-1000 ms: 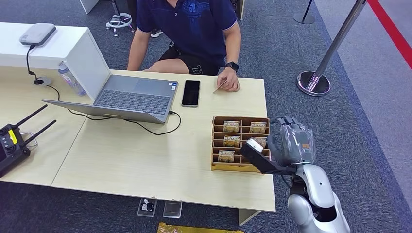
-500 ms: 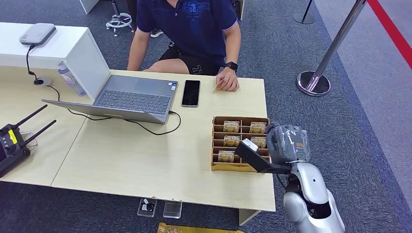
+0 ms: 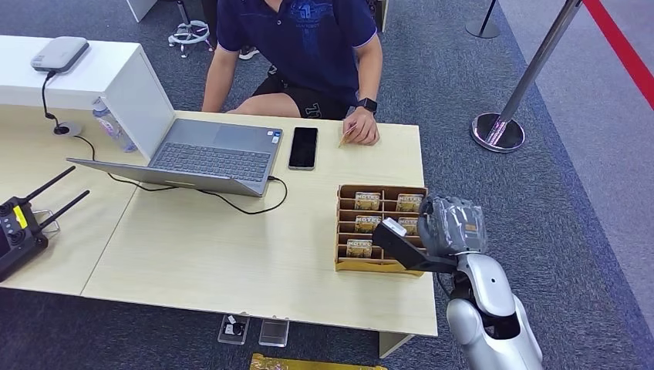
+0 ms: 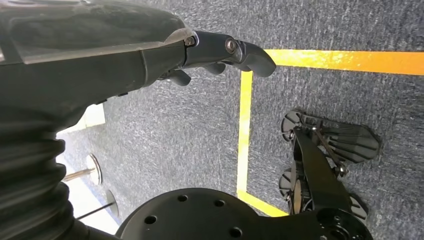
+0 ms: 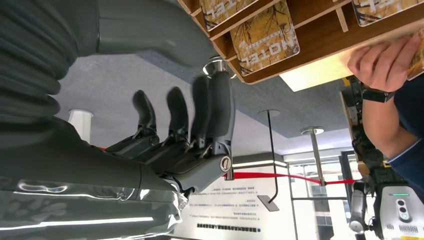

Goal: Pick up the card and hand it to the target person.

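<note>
The thin, stiff printed hotel cards [image 3: 359,247] stand upright in the brown slotted cardboard tray [image 3: 377,266]; light and slick, best pinched by the top edge. The right hand [image 3: 450,225], fingers [image 5: 210,117] spread and empty, hovers at the tray's right side.

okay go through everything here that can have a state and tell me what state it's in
laptop: lid open.
phone: screen dark, flat on table.
card holder: cards standing in its slots.
right hand: empty, at the holder's right side.
left hand: hanging over the carpet, empty.
</note>
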